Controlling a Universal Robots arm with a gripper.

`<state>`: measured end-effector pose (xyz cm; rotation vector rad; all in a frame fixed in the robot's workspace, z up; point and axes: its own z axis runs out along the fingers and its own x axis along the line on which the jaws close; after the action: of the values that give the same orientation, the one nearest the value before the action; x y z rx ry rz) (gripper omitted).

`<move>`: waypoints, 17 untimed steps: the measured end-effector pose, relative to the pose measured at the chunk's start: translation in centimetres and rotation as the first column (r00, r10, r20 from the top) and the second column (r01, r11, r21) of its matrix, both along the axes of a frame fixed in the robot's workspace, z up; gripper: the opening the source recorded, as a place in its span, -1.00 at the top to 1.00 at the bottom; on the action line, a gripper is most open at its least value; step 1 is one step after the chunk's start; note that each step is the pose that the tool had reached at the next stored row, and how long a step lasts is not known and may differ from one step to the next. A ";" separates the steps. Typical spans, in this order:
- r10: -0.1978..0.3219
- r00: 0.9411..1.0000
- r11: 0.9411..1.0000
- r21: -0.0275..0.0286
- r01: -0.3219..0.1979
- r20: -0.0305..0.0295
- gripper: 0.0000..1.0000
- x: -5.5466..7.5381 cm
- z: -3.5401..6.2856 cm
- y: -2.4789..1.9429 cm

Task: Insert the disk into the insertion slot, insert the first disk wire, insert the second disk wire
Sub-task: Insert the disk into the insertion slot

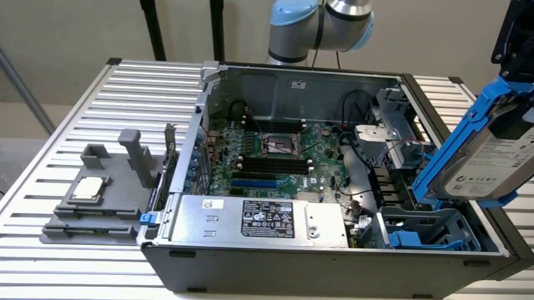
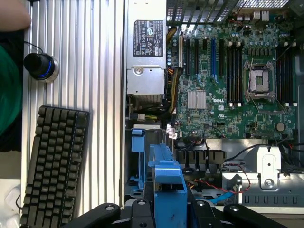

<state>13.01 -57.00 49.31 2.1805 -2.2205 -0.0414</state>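
Ribbed aluminium tabletop (image 1: 75, 112) carries an open computer case (image 1: 334, 275). Above that case's corner, on the exterior view's right, hangs the disk (image 1: 492, 162), a silver drive with a white label clipped into its blue carrier (image 2: 166, 173). The gripper (image 2: 168, 211) is clamped narrowly on the carrier's sides, holding the drive tilted and clear of the case. Below it, inside the case, sits the insertion slot (image 1: 426, 228), a grey-blue ribbed cage with blue clips, not yet holding the drive. I judge the first step to be in hand, with neither wire dealt with. Seating the drive calls for squaring its tilt to the cage's opening and easing it in between the walls without snagging the clips. Deeper in the case lie the labelled power supply (image 1: 259, 219) and the green motherboard (image 1: 276, 156). Outside the case, a grey fixture (image 1: 92, 206) stands on the exterior view's left. A black keyboard (image 2: 52, 161) and a round knob (image 2: 42, 66) rest beyond the wall by the power supply. Behind the case is a plain beige wall (image 1: 67, 31).
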 end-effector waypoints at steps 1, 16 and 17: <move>0.000 1.000 1.000 0.000 0.000 0.000 0.35 0.0 0.00 0.00; 0.000 1.000 1.000 0.000 0.000 0.000 0.35 0.0 0.00 0.00; 0.000 1.000 1.000 0.000 0.000 0.000 0.35 0.0 0.00 0.00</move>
<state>13.01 -56.99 49.32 2.1807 -2.2207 -0.0418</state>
